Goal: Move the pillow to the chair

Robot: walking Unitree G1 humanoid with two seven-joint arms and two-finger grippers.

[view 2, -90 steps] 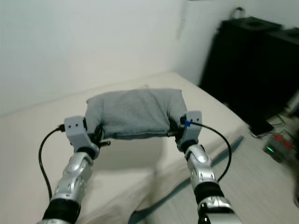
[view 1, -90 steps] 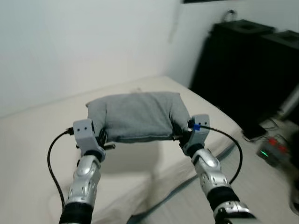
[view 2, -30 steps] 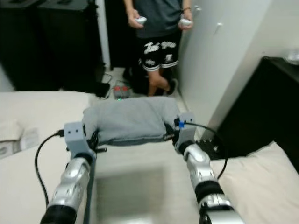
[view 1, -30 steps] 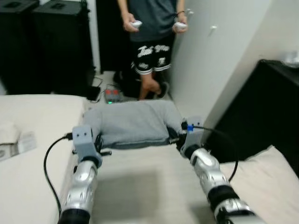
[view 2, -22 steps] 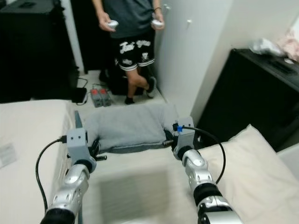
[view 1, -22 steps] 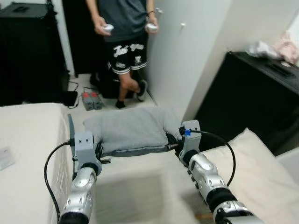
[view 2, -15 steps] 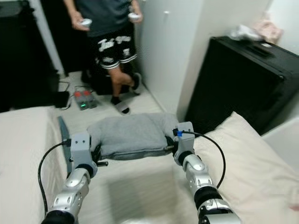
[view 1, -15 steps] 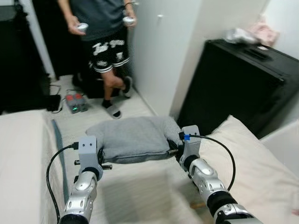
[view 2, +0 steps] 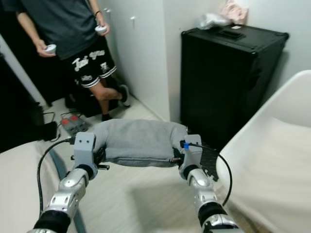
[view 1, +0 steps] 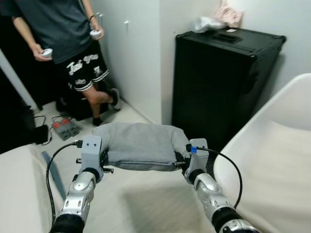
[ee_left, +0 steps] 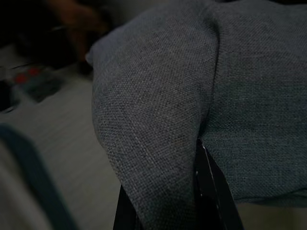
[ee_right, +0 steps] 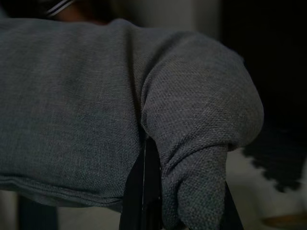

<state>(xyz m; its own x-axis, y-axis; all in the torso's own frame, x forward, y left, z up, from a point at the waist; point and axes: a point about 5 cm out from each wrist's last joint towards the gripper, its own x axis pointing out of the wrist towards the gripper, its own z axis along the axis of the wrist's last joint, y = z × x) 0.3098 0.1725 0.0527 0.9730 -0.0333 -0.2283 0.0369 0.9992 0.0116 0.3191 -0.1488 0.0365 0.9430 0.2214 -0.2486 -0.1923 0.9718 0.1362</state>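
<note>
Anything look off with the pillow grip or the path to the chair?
Nothing stands out. The grey pillow hangs level, pinched at its ends by the left gripper and right gripper; the white chair sits to the right, a person ahead-left.

Grey pillow (view 1: 140, 144) held level in air, ends pinched; white chair (view 1: 272, 160) right, near.
</note>
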